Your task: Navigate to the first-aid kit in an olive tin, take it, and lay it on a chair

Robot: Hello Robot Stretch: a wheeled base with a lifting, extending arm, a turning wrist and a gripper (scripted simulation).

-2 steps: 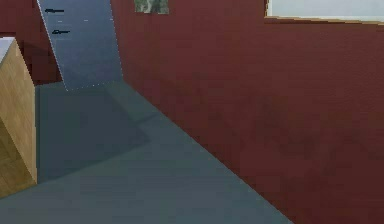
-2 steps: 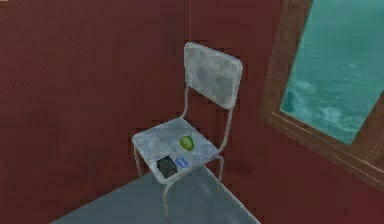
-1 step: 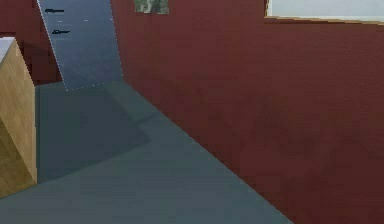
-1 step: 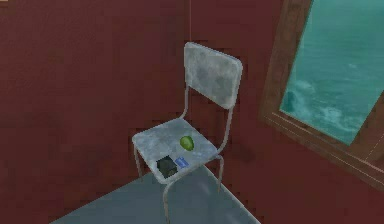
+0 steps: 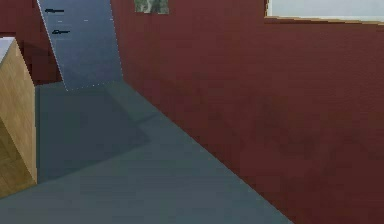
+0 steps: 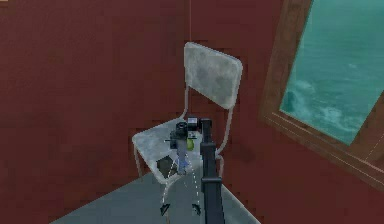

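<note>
**Forward view.** A dark red wall [image 5: 220,90] runs along the right side above a grey-blue floor [image 5: 130,170]. A grey door [image 5: 85,45] with dark handles stands at the far end. A wooden cabinet [image 5: 15,110] sits at the left edge, and a wood-framed window is at the top right.

**Arm side view.** A pale chair [image 6: 212,72] on a thin metal frame stands against the red wall, with a wood-framed window [image 6: 335,70] to its right. The arm [image 6: 210,190] rises from the bottom edge, and the gripper [image 6: 184,133] lies in front of the chair seat. The dark olive thing on the chair seat, left of the gripper, is probably the tin.

**Handling (a judgement).** A tin of this kind is likely stiff, fairly light and smooth-sided, so it may slip. It is best taken across the body's narrower sides, below the lid, and set down flat.
</note>
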